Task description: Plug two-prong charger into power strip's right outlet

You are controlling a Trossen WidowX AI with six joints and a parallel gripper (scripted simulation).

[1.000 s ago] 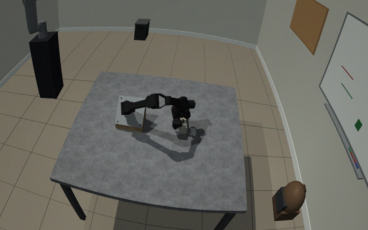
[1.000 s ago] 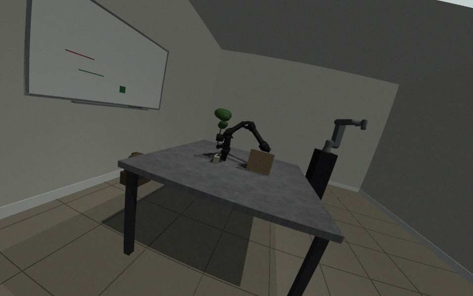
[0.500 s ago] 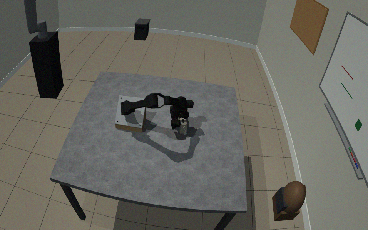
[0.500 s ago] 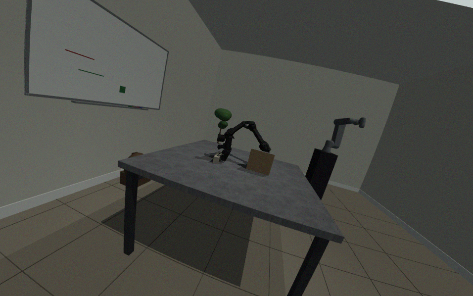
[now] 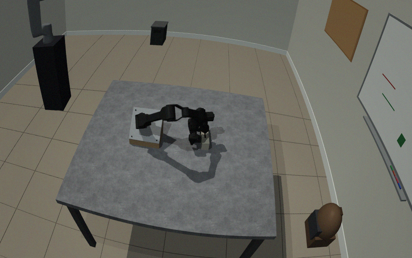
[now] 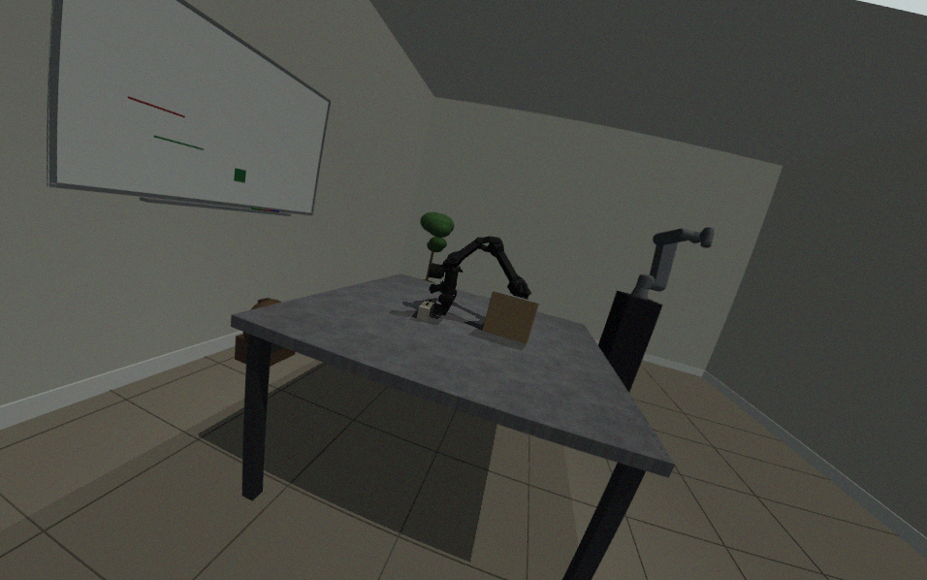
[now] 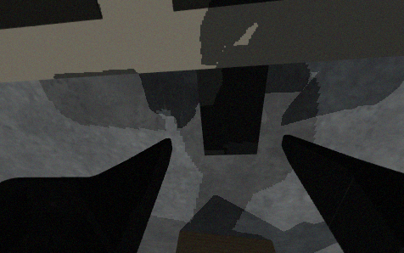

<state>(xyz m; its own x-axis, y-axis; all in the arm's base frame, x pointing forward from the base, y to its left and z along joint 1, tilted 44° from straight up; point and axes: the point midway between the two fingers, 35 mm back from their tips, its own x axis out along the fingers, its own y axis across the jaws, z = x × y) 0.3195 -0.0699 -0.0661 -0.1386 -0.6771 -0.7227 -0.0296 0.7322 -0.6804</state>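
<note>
The cream power strip (image 5: 205, 146) (image 6: 425, 312) (image 7: 127, 47) stands on the grey table beside the arm's lower end. Dark slots show along its face at the top of the wrist view. My gripper (image 7: 225, 141) is open, with nothing held between its fingers; the fingertips point toward the strip's near edge. A black block (image 7: 233, 108) shows at that edge, between and beyond the fingertips. I cannot tell whether it is the charger. The charger's prongs cannot be made out, and the arm hides part of the strip in the top view.
The black arm (image 5: 171, 112) (image 6: 489, 243) reaches across from a wooden block with a pale top (image 5: 145, 143) (image 6: 510, 317). The table (image 5: 170, 194) (image 6: 382, 341) carries arm shadows. A brown edge (image 7: 225, 244) shows at the bottom of the wrist view.
</note>
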